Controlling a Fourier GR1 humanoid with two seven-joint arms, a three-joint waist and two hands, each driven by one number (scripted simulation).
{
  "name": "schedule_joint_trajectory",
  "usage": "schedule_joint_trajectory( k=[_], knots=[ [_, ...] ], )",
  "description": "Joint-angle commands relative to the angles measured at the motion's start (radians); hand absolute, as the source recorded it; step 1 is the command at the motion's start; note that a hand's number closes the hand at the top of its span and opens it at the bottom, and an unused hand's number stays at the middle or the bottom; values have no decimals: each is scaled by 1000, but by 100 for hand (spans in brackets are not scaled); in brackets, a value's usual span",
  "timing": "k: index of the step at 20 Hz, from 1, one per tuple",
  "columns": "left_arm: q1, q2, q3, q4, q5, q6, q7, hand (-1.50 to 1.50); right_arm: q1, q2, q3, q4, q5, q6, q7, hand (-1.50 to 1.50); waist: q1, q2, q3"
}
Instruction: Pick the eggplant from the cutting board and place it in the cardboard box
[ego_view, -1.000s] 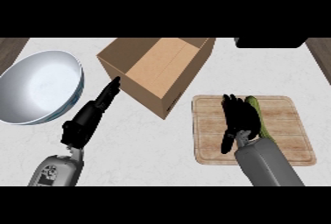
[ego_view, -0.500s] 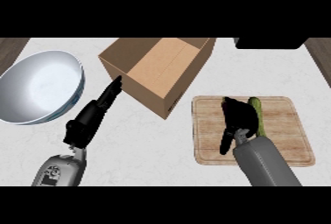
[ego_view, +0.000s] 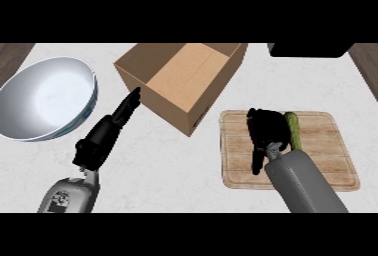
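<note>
A pale, faintly speckled stone-like counter (ego_view: 184, 170) is seen from steeply above. At the right, near side lies a rectangular wooden cutting board (ego_view: 325, 150) with rounded corners and light grain running left to right. On it lies a slim green vegetable, the task's eggplant (ego_view: 294, 131), its length pointing away from the viewer; only a narrow strip of its smooth green skin shows.

The right hand (ego_view: 266, 131), black and glossy, comes in from the lower edge on a smooth grey forearm and lies over the board, just left of the eggplant and against it. Its fingers are bent over the vegetable's left side, while the thumb (ego_view: 257, 162) hangs toward the near edge of the board. Whether the hand has fully closed on the eggplant cannot be told, since the hand hides the contact.

Just beyond and left of the board stands an open cardboard box (ego_view: 184, 80), plain brown, turned at an angle, its near corner almost reaching the board's far left corner. No writing can be read on it.

The left hand (ego_view: 118, 122) rests over the counter left of the box, its fingers straight and held together, pointing toward the box's left wall. Its grey forearm carries a small dark panel with marks too small to read.

At the far left sits a large round bowl (ego_view: 44, 97), smooth and silvery white inside with a bluish rim. A dark, flat-sided object (ego_view: 310, 48) is cut off at the top edge, right of centre.
</note>
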Motion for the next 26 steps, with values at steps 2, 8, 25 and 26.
schedule_joint_trajectory(
  k=[2,8,25,26],
  knots=[
    [-23,-10,-12,14,7,-14,2,0,-54,-18,212,-63,-40,52,-400,150,51,20,12],
    [-31,3,-6,23,6,-25,-14,0,-142,-131,326,-184,-96,-39,-884,150,41,21,13],
    [20,-2,8,13,-22,-3,-24,0,-182,-391,-165,-316,-583,83,-1376,150,-12,7,9],
    [-40,-15,37,51,7,-7,-1,0,-158,-401,-187,-331,-600,98,-1362,150,-18,9,9]
  ],
)
